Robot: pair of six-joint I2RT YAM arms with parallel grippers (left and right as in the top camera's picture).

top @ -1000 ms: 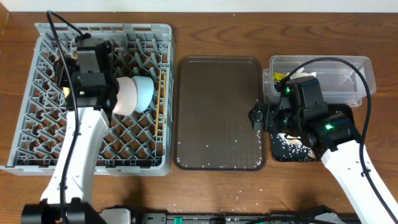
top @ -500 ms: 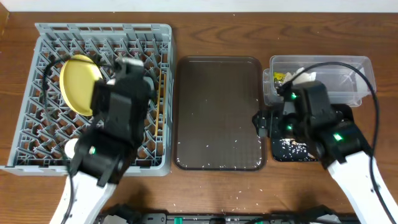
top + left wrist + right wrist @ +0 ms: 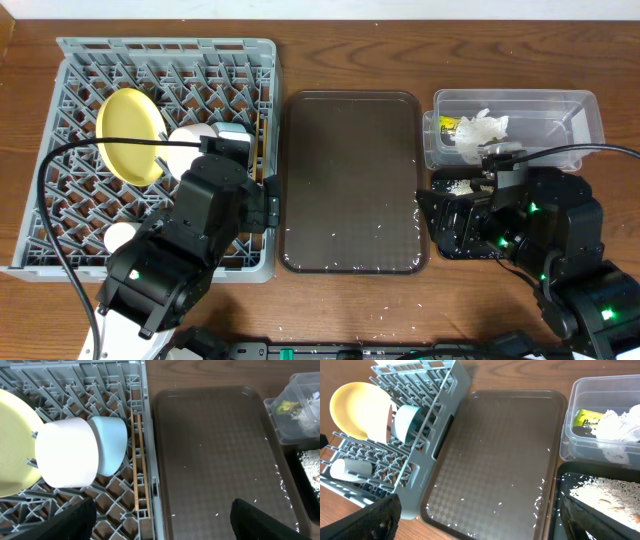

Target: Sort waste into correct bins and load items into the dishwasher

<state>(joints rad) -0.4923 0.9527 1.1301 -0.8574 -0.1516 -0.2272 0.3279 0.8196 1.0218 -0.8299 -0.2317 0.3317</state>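
The grey dish rack point(image 3: 60, 60) holds a yellow plate point(image 3: 130, 140), a pinkish-white bowl point(image 3: 188, 140), a light blue bowl point(image 3: 234, 142), a white cup point(image 3: 120, 237) and chopsticks point(image 3: 136, 460) along its right side. The clear tub point(image 3: 560, 110) holds the green-and-yellow wrapper point(image 3: 450, 127) and white tissue point(image 3: 484, 127). The black tray point(image 3: 560, 510) holds rice scraps point(image 3: 605, 495). My left gripper point(image 3: 160, 527) is open and empty above the rack's right edge. My right gripper point(image 3: 480, 525) is open and empty above the black tray.
The dark brown serving tray point(image 3: 350, 150) lies between the rack and the bins, with several rice grains scattered along its front and right edges. A few grains lie on the wooden table point(image 3: 330, 30) near the front.
The left arm has pulled back toward the front edge and the right arm has risen toward the camera. The left arm has left the rack's back, uncovering the plate and bowls. The right arm is still over the black tray.
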